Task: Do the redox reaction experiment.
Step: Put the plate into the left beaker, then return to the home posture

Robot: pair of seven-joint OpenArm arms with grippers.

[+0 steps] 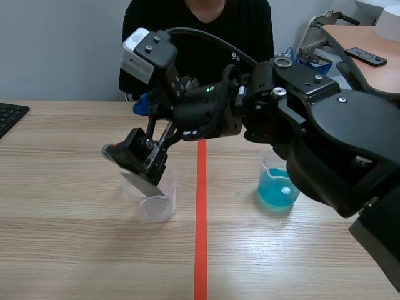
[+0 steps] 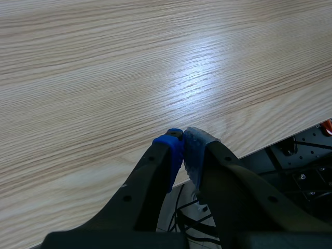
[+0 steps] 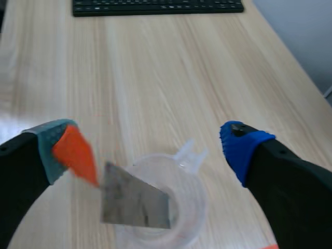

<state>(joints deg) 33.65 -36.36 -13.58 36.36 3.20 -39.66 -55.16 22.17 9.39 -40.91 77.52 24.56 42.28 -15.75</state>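
right jaws released, spread over the clear beaker (image 1: pixel 156 206) left of the tape line (image 1: pixel 200 237), a metal strip (image 3: pixel 136 201) leaning inside it; left jaws clenched on nothing.

Blue-liquid beaker (image 1: pixel 278 189) partly behind the right arm (image 1: pixel 337 134); keyboard (image 1: pixel 9 116) edge-cut.

The right arm (image 1: pixel 325 125) extends past the middle, and the right tool (image 3: pixel 149 141) angles downward, fingers spread wide. The left tool (image 2: pixel 183 141) has its fingers pressed together on nothing.

Light wood table (image 1: pixel 62 237), pale grey wall (image 1: pixel 62 50) behind, black keyboard (image 1: pixel 9 115) far left, 2nd desk (image 1: pixel 369 44) back right
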